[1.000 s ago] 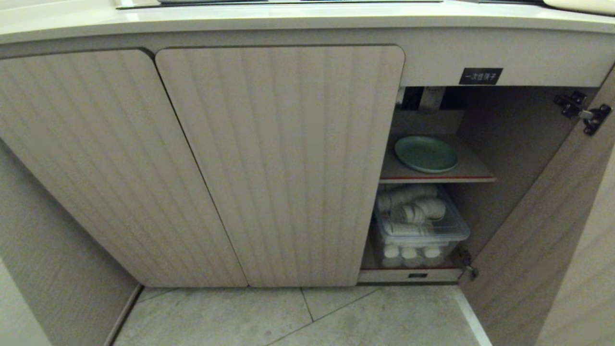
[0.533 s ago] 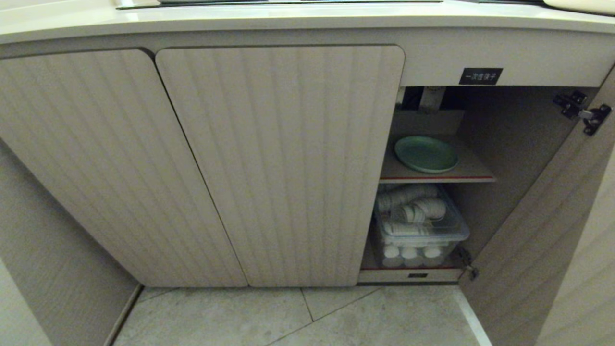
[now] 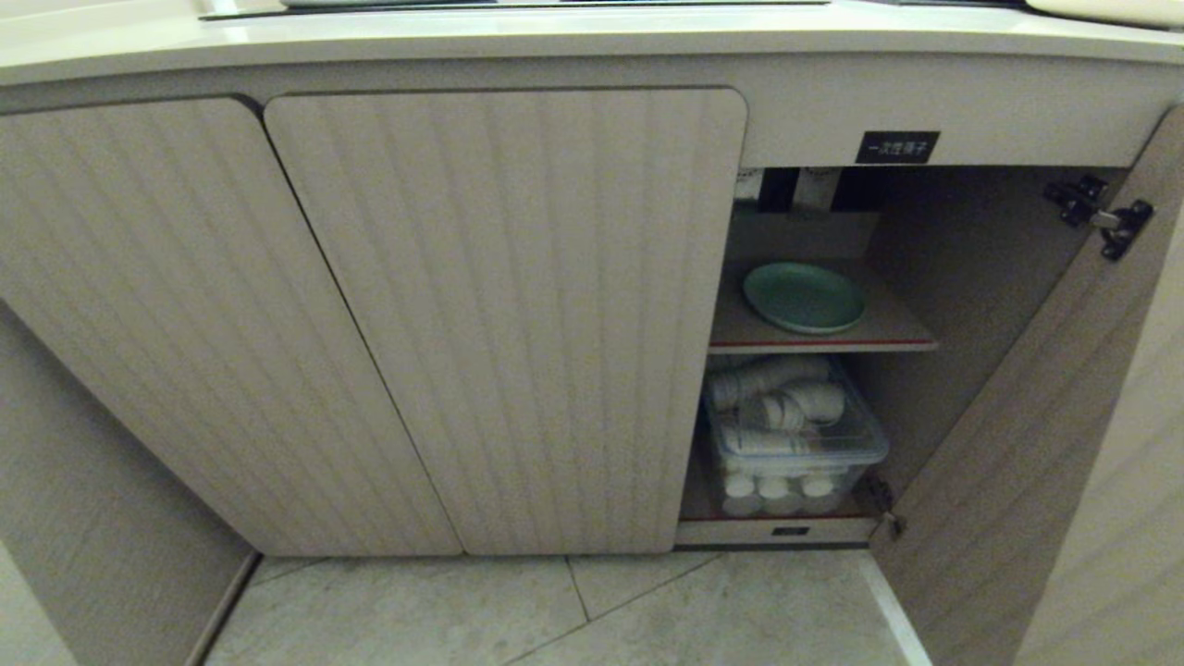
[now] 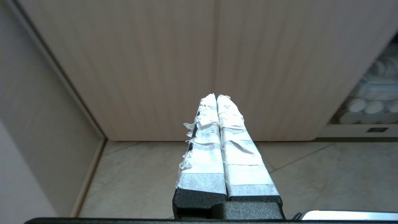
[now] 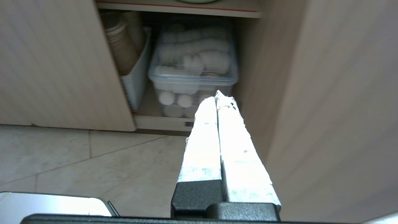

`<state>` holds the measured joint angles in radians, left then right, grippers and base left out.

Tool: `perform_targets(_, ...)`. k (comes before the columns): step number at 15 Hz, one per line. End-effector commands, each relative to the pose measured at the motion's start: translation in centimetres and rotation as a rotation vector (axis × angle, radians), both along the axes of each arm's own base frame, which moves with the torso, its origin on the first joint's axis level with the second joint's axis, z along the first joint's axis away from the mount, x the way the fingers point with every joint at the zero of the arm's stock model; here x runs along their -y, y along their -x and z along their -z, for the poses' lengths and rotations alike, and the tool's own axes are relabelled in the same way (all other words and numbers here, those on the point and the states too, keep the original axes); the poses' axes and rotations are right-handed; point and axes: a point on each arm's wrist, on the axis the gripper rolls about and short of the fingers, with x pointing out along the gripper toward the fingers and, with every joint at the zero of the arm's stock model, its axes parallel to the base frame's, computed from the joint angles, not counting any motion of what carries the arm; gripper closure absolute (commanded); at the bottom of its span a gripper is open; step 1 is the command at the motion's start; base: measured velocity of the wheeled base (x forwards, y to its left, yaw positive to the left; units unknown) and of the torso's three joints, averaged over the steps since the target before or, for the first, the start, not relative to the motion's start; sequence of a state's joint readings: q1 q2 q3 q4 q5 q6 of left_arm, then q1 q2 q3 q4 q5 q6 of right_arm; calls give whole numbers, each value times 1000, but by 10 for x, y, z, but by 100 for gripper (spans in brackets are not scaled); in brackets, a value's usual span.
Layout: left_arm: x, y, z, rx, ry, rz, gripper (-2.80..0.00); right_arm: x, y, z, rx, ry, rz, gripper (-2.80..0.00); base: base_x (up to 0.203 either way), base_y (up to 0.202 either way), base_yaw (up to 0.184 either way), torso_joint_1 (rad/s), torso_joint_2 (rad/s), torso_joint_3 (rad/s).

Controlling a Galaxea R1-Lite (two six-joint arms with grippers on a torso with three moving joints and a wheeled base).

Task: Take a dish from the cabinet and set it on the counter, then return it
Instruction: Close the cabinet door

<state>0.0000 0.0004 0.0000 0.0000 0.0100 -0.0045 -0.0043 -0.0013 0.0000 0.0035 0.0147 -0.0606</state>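
One dish (image 3: pixel 804 297) lies on the upper shelf of the open cabinet (image 3: pixel 1017 398), under the counter (image 3: pixel 555 37). Two grippers, left (image 4: pixel 216 95) and right (image 5: pixel 216 94), hang closed and empty above the floor.

cabinet (image 3: pixel 814 111) open at right, dish (image 3: pixel 804 297) shelf unobstructed above, bin (image 3: pixel 793 442) fills lower shelf

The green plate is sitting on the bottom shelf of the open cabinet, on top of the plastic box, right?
Not quite. The head view shows the green plate on the upper shelf of the open cabinet, above the plastic box, not on it.
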Motion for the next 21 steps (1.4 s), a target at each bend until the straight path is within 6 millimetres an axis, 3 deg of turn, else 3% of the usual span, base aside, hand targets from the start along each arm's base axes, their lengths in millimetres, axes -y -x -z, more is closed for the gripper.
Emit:
perform_targets(1, 0, 0, 0, 0, 0, -1, 0, 0, 0, 0, -1, 1, 0, 0, 0, -197, 0, -2, -2, 6)
perform_targets(6, 0, 0, 0, 0, 1, -1, 0, 0, 0, 0, -1, 1, 0, 0, 0, -168, 1, 0, 1, 2)
perform_targets(21, 0, 0, 0, 0, 0, -1, 0, 0, 0, 0, -1, 1, 0, 0, 0, 0, 0, 0, 0, 0)
